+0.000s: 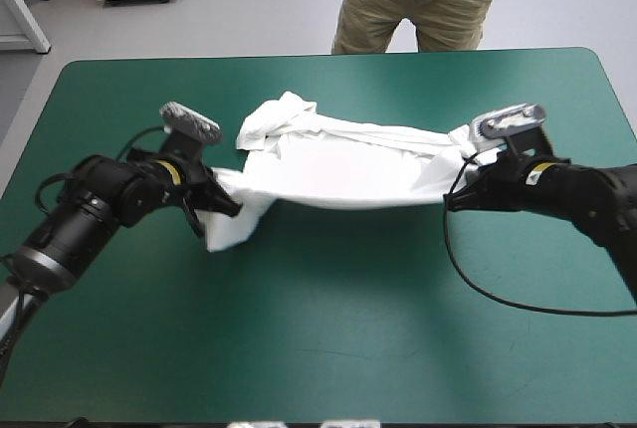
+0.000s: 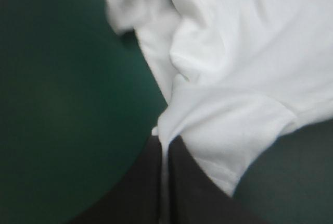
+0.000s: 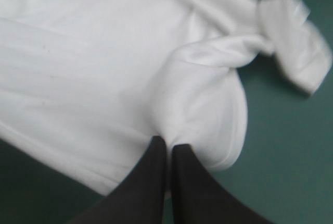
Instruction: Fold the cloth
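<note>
The T-shirt (image 1: 338, 164), stretched across the frame's upper centre, is clamped at its left end by the left gripper (image 1: 227, 204) and at its right by the right gripper (image 1: 463, 181). Risk: the right bite looks shallower, so further tension could pull the cloth free.

right pincer (image 3: 167, 148) pinching white T-shirt (image 3: 104, 67) | teal-green cover (image 3: 291, 156) beside cloth
</note>
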`<state>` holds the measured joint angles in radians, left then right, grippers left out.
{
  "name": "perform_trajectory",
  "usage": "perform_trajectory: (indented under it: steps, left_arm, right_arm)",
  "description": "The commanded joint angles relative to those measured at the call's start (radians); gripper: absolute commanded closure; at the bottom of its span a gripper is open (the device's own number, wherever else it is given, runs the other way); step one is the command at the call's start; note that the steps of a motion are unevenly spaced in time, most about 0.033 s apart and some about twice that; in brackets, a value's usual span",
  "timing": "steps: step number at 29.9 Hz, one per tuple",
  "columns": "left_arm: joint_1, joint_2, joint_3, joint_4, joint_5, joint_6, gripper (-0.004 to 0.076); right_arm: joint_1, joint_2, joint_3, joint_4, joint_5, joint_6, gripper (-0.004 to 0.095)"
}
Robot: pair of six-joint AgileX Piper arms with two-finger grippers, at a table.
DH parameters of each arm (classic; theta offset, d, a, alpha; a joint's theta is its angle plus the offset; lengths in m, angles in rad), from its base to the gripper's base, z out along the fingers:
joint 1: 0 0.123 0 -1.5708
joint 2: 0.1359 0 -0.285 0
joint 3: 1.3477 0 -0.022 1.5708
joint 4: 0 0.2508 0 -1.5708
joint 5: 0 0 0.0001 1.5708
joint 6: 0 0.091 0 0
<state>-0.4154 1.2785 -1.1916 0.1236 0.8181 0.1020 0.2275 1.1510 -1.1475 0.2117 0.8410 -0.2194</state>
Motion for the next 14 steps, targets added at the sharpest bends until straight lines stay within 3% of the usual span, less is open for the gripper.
perform_trajectory:
  steps: [1, 8, 14]
  left_arm:
    - [-0.002, -0.027, -0.228, 0.143, -0.017, -0.034, 0.0733]
    - [-0.002, 0.047, -0.745, 0.326, 0.044, -0.034, 0.0733]
    - [-0.002, 0.094, -1.181, 0.273, 0.149, 0.025, 0.0733]
  right_arm:
    - [0.000, -0.089, -0.190, -0.044, -0.017, 0.016, 0.0921]
    - [0.000, -0.082, -0.567, -0.086, 0.020, 0.011, 0.0921]
    - [0.000, -0.065, -0.811, -0.109, 0.030, 0.004, 0.0921]
